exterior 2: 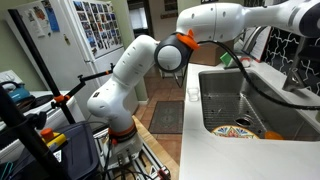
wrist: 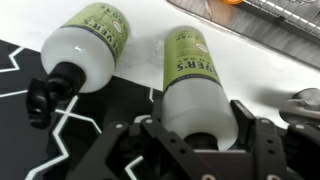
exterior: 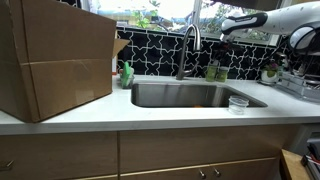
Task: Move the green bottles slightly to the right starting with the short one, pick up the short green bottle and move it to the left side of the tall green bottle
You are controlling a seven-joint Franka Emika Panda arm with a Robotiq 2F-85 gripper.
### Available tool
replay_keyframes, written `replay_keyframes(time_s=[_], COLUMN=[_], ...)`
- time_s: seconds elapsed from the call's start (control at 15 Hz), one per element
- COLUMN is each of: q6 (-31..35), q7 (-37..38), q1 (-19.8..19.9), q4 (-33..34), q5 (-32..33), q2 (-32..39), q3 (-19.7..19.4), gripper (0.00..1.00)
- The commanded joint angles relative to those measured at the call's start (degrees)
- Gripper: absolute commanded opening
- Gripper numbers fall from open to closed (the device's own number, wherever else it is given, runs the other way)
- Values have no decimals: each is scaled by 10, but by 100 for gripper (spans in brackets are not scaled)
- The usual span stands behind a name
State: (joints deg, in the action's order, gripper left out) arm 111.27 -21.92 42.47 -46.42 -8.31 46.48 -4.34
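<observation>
Gripper (wrist: 200,125) fingers flank a green bottle (wrist: 192,80) on the counter behind the sink (exterior: 170,96), grip or gap unresolvable; second green bottle (wrist: 88,50) stands just beside, short/tall indistinguishable.

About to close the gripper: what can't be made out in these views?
Wrist view: whether the gripper touches the bottle between its fingers; blurred and dark there.
Wrist view: which is shorter, that one or the other bottle; both seen at a slant.
Exterior view: the pair too small to tell apart.
Exterior view: whether the gripper touches a green bottle below the arm; too small to tell.
</observation>
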Motion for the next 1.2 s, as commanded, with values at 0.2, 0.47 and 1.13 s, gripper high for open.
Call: replay_keyframes(time_s=[0.2, 0.47, 1.13], q6=[-3, -7, -49], q7=[1, 1, 9], q1=[18, 19, 40], q4=[13, 4, -7], q5=[-7, -8, 12], q2=[10, -8, -77], q3=[3, 4, -30], gripper=[92, 100, 100])
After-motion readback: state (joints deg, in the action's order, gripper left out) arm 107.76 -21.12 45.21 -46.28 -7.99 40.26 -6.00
